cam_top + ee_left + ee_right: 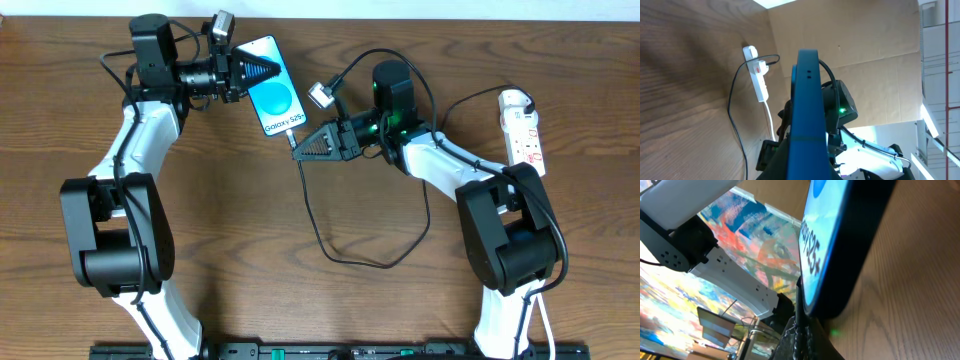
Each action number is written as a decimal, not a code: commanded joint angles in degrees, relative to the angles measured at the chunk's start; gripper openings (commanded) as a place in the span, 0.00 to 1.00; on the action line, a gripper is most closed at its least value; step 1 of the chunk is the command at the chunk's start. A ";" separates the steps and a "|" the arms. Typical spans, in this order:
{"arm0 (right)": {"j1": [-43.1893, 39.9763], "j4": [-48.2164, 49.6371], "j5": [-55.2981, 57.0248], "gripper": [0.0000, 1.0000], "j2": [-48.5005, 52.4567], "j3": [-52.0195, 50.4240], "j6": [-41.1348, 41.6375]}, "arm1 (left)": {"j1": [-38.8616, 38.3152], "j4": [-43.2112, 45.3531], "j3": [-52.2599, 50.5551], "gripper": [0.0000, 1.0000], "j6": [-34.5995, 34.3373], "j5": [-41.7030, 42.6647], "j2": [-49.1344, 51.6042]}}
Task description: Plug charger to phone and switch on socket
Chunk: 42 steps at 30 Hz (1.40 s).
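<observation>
L gripper [262, 70] clamped on phone [280, 100] top end, R gripper [298, 148] pinching charger [305, 195] plug at phone's btm edge

A robot lab, by the look of it: a left arm [135, 140] and a right arm [450, 165] mounted at a wood-grain desk [250, 220], plain cardboard sheets [870, 60] as backdrop, and a bright painted mural [750, 235] beyond.

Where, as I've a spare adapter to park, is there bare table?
Bare table shows at the front, between the left arm and right arm, below the charger loop; also at the far left edge, beside the left arm. Crowded from the phone across to the socket.
</observation>
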 commanded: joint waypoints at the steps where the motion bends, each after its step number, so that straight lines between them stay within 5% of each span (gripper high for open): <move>1: 1.11 0.13 -0.74 0.01 0.09 0.07 0.07 | -0.17 0.31 0.52 0.07 0.35 2.40 -0.59; 42: -0.24 0.37 -0.72 0.01 0.09 0.07 0.02 | -0.24 0.33 0.52 0.07 -1.86 2.89 -0.59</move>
